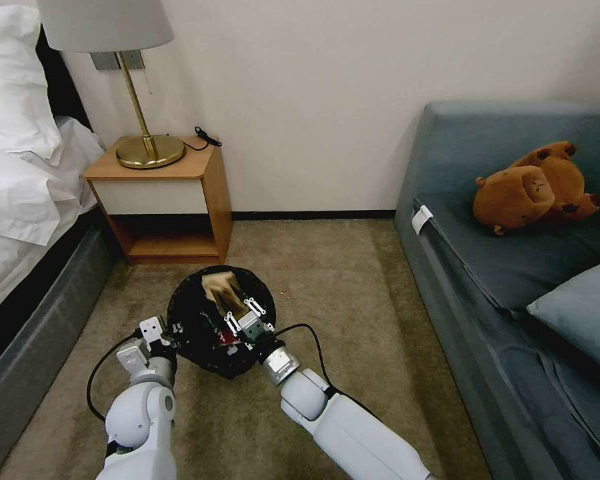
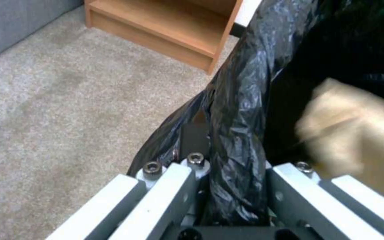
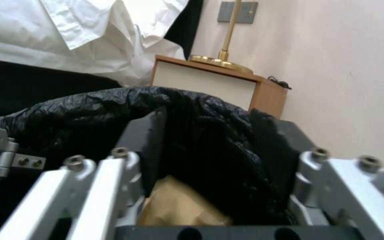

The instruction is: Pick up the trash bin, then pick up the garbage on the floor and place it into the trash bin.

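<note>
The trash bin (image 1: 200, 313), lined with a crinkly black bag, is low in the middle of the head view. My left gripper (image 1: 159, 331) is shut on its left rim, and the bag's rim (image 2: 238, 110) runs between the fingers (image 2: 192, 133). My right gripper (image 1: 243, 315) reaches over the bin's mouth from the right and is open, its fingers (image 3: 154, 133) spread wide. A tan paper scrap (image 1: 221, 287) of garbage is being let go over the bin's inside, from between those fingers, blurred in the left wrist view (image 2: 356, 133). A red piece (image 1: 228, 339) lies inside the bin.
A wooden nightstand (image 1: 173, 200) with a brass lamp (image 1: 147, 143) stands behind the bin against the wall. A bed (image 1: 27, 200) runs along the left. A blue-grey sofa (image 1: 487, 267) with a brown plush toy (image 1: 533, 187) is on the right. Carpet lies between them.
</note>
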### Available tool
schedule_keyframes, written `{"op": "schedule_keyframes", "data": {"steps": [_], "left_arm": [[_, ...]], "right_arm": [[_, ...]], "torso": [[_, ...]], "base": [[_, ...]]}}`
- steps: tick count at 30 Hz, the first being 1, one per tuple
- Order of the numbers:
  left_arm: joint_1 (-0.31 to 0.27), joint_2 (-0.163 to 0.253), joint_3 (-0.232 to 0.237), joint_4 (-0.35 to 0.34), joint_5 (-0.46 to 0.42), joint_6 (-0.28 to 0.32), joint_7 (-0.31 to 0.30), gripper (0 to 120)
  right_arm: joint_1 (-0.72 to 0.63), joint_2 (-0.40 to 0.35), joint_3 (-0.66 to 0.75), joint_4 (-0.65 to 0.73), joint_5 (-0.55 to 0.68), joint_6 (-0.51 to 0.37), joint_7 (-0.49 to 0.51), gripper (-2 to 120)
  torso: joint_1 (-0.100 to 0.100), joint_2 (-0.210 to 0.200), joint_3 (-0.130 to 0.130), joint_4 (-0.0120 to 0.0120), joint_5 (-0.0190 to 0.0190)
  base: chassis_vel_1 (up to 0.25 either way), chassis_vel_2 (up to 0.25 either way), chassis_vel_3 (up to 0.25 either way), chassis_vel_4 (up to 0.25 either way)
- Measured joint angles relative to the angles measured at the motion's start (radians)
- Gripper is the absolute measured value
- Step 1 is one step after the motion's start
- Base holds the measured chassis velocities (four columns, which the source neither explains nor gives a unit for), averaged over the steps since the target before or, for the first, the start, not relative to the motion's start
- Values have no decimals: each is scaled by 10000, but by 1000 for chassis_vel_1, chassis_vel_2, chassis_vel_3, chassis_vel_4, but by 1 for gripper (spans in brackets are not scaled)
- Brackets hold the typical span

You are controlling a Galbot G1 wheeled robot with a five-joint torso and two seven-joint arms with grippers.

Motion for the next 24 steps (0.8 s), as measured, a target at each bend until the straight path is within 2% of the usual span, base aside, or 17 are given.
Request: {"op": "schedule_keyframes", "data": {"steps": [1, 4, 6, 7, 8, 11, 12, 19, 22, 24], "left_arm": [[-8, 0, -30, -22, 0, -1, 3, 1], [-15, 0, -39, -39, -3, 0, 5, 1], [-32, 0, -37, -45, -7, -1, 10, 1], [-32, 0, -37, -45, -7, -1, 10, 1], [-37, 0, -33, -45, -6, 0, 10, 1], [-46, 0, -27, -44, -4, -1, 12, 1], [-67, 0, -19, -25, 4, 0, 18, 1], [-150, 0, -54, 90, 19, 40, 35, 1], [-160, 0, -85, 123, 2, 40, 63, 1], [-164, 0, -151, 197, -19, 26, 120, 1]], "right_arm": [[-12, 5, 1, 17, -1, 0, 4, 62], [-13, 8, 18, 53, -2, -1, 8, 67], [61, -38, 138, 315, 2, -62, 153, 80], [61, -38, 138, 315, 2, -62, 153, 80], [145, -130, 206, 561, 43, -259, 326, 87], [190, -224, 272, 801, 89, -496, 514, 92], [223, -319, 419, 1102, 100, -835, 777, 98], [69, -581, 1778, 1995, 140, -1500, 1105, 100], [-192, -673, 2456, 2365, 244, -1944, 1330, 100], [-558, -821, 3123, 2805, 537, -2539, 1592, 100]], "torso": [[0, 1, 0, 0, 0], [0, 0, 0, 1, 0], [0, 0, 0, 0, 0], [0, 0, 0, 0, 0], [0, 0, 0, 1, 1], [0, 0, 0, 1, 0], [0, 0, 0, 1, 0], [0, 0, 0, 0, -1], [0, 0, 0, 0, 0], [0, 1, 0, 0, 1]], "base": [[0, 0, 0, 0], [0, 0, 0, 0], [0, 0, 0, 0], [0, 0, 0, 0], [0, 0, 0, 0], [0, 0, 0, 0], [0, 0, 0, 0], [0, 0, 0, 0], [0, 0, 0, 0], [0, 0, 0, 0]]}}
